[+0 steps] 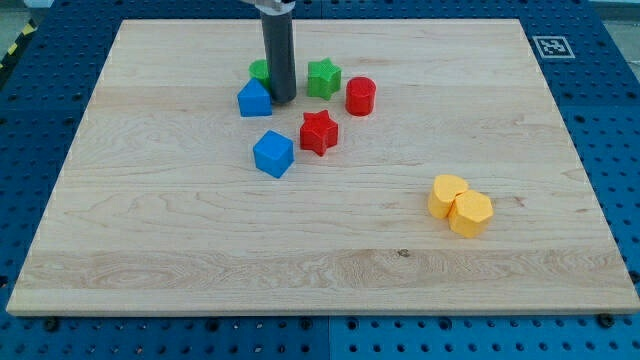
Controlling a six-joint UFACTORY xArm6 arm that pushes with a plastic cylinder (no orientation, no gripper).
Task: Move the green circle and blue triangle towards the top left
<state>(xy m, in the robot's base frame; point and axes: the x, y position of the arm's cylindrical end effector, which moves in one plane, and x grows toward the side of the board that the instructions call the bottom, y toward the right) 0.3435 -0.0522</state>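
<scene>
The green circle (259, 70) lies near the view's top, left of centre, partly hidden behind the rod. The blue triangle (254, 99) sits just below it, touching or nearly so. My tip (283, 99) rests on the board right beside the blue triangle's right edge and just below-right of the green circle. The rod rises straight up out of the view's top.
A green star (323, 78) and a red cylinder (360, 96) lie right of the rod. A red star (319, 132) and a blue cube (273, 153) lie below it. Two yellow blocks (460, 205) sit together at the view's right. The wooden board (150, 230) is edged by a blue perforated table.
</scene>
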